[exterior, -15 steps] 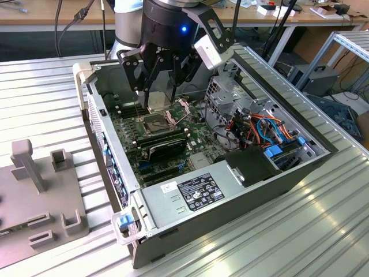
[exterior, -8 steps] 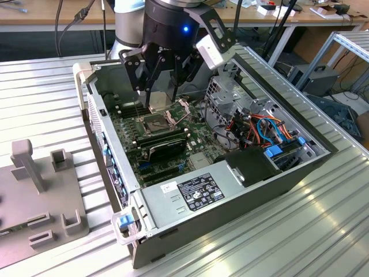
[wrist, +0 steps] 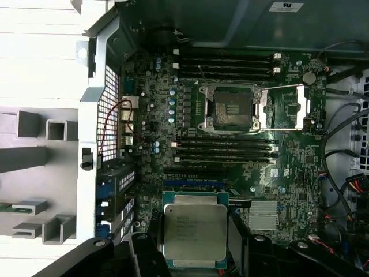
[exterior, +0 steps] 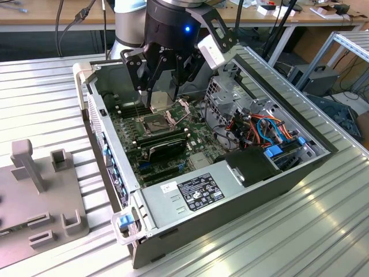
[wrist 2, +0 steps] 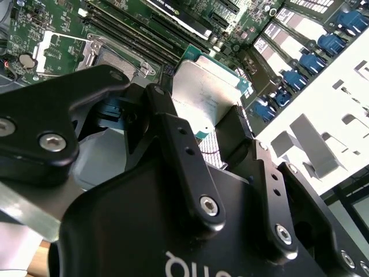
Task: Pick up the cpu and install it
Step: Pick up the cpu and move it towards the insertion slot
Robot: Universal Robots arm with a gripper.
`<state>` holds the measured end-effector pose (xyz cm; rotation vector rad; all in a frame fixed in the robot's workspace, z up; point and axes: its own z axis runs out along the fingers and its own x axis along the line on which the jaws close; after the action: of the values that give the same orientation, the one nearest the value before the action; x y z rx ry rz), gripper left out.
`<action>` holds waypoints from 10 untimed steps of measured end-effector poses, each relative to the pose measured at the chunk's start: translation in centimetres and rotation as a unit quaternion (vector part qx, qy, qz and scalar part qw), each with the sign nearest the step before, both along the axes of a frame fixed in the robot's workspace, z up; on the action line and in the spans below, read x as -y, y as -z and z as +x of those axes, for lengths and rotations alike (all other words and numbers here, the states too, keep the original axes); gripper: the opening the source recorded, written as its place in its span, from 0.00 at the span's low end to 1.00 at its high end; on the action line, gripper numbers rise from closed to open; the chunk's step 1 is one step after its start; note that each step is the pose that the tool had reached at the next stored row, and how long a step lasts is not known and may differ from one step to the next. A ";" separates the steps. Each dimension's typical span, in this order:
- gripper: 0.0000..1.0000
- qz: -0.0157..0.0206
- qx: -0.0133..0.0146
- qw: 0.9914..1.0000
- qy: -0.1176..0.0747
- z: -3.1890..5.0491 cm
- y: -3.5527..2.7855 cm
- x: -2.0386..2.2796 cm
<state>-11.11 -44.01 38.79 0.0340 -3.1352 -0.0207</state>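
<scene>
The pincer (wrist: 194, 245) is closed on the cpu (wrist: 193, 234), one finger (wrist 2: 173, 130) on each of two opposite edges. It holds the chip in the air inside the open computer case (exterior: 190, 228), above the motherboard (wrist: 294, 167) and near the bare socket (wrist: 230, 108), clear of it. The cpu is almost square (so no long axis stands out). Its dull silver-grey lid faces the first wrist view flat-on, with a thin green rim showing around it. Faint dark print crosses the lid's upper half, too small to make out. In the exterior view the chip (exterior: 164, 91) is held roughly level between the fingers. A black printed label (exterior: 202, 190) sits on the grey power supply at the case's near end, and the case stands on the ribbed metal tabletop (exterior: 300, 231).
</scene>
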 end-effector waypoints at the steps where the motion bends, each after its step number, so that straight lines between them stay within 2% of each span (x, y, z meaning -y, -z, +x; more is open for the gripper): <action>1: 0.54 0.000 0.000 1.000 0.000 0.00 0.00 0.00; 10: 0.54 0.000 0.000 1.000 0.000 0.12 0.00 0.00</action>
<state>-10.99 -44.00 38.79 0.0343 -3.1352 -0.0206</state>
